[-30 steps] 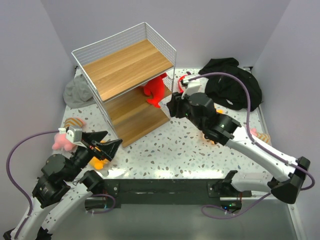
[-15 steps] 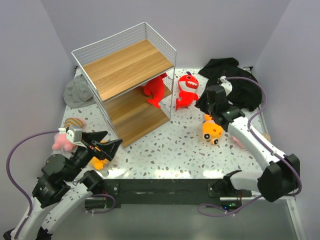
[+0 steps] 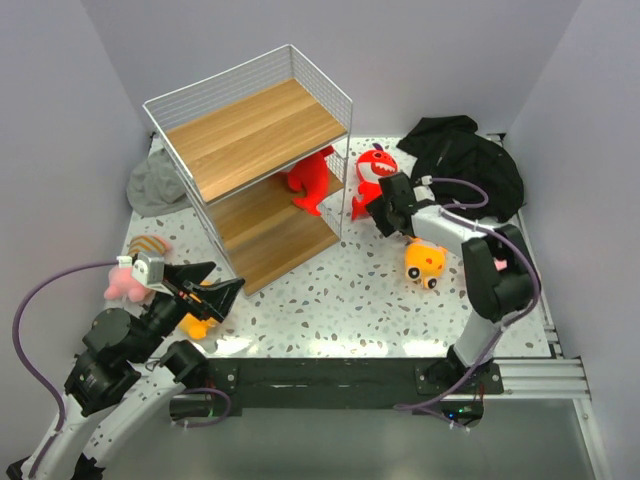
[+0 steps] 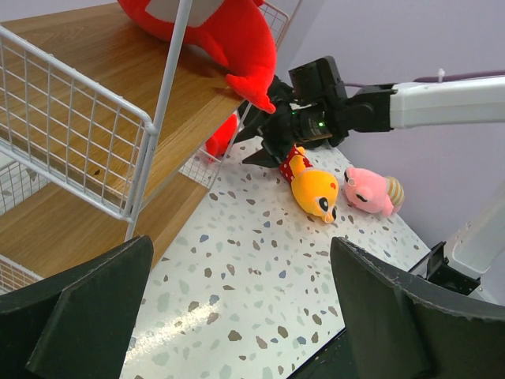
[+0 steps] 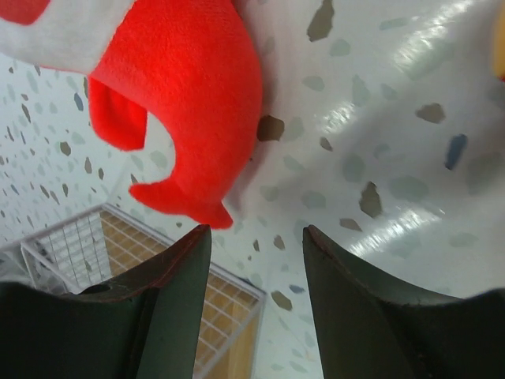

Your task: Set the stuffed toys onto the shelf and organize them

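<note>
Red plush shark (image 3: 375, 172), soft, with a white toothy mouth, lies on the speckled terrazzo table (image 3: 330, 290) just beside the white wire shelf (image 3: 250, 130). Right gripper (image 3: 372, 212) sits low at its tail, fingers apart, not clamped. Left gripper (image 3: 230, 275) well apart, fingers spread wide.

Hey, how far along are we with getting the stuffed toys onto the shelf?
Done: one red shark lies on the shelf's middle board. In hand: nothing; the right gripper's fingers are open beside the second red shark on the table. Left: that shark, the yellow doll and pink toy nearby, plus the other pink toy and other yellow doll by the open left gripper.
</note>
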Controlling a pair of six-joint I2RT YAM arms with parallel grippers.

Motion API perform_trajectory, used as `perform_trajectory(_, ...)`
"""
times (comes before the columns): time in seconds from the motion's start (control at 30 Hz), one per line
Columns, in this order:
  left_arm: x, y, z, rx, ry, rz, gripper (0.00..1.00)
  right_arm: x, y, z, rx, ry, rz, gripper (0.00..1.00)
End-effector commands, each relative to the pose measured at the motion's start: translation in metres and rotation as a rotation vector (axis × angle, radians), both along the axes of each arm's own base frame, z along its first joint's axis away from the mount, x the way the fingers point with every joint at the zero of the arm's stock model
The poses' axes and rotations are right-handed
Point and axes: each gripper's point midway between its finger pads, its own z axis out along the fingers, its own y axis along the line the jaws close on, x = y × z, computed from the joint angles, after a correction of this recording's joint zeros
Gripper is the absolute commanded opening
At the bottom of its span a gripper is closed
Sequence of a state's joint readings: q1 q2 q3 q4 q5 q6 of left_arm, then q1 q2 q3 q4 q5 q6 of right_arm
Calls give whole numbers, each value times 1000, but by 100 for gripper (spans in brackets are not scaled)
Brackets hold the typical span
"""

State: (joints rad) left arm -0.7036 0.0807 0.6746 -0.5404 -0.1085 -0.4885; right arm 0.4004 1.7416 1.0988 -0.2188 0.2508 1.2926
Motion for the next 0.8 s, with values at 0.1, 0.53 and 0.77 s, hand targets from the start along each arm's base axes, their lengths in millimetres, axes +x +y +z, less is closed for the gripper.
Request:
perform_trajectory(0.1, -2, 0, 8, -28, -22, -7, 100, 56, 23, 21, 141, -159, -41, 55)
perform_trajectory(0.53, 0, -1, 6, -21, -14, -2, 100, 65, 31, -35, 113, -83, -2, 45)
perform_trajectory(0.77, 3, -3, 4, -11, -2, -1, 100, 57, 2, 35, -147, -138, 110, 1)
